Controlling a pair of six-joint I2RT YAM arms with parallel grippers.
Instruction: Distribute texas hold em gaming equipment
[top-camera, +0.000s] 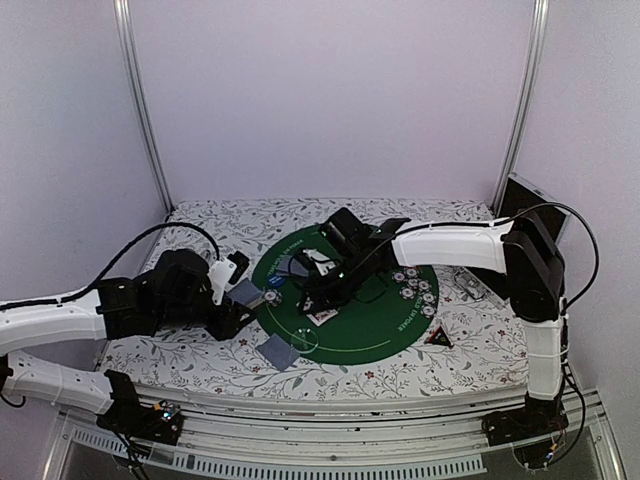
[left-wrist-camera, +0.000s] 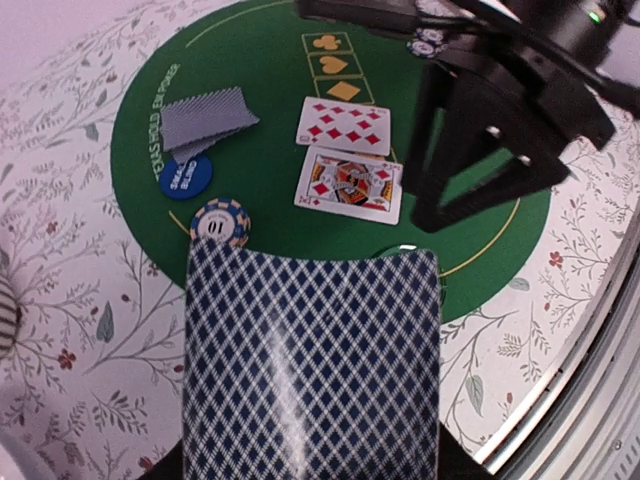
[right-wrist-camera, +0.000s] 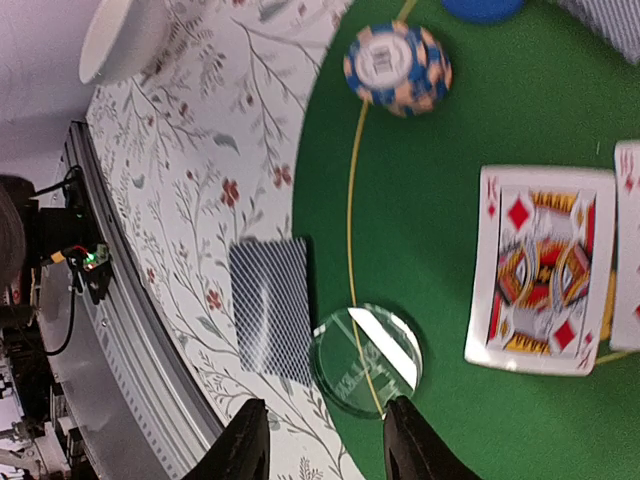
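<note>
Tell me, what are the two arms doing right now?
Left gripper holding a card. Right gripper open by clear disc. King face up on mat. Path looks clear.

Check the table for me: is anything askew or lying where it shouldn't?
One face-down card lies tilted at the near-left edge of the green mat. It is mostly out on the floral cloth, whereas the face-up cards sit squarely on the mat. Nothing looks spilled or damaged.
</note>
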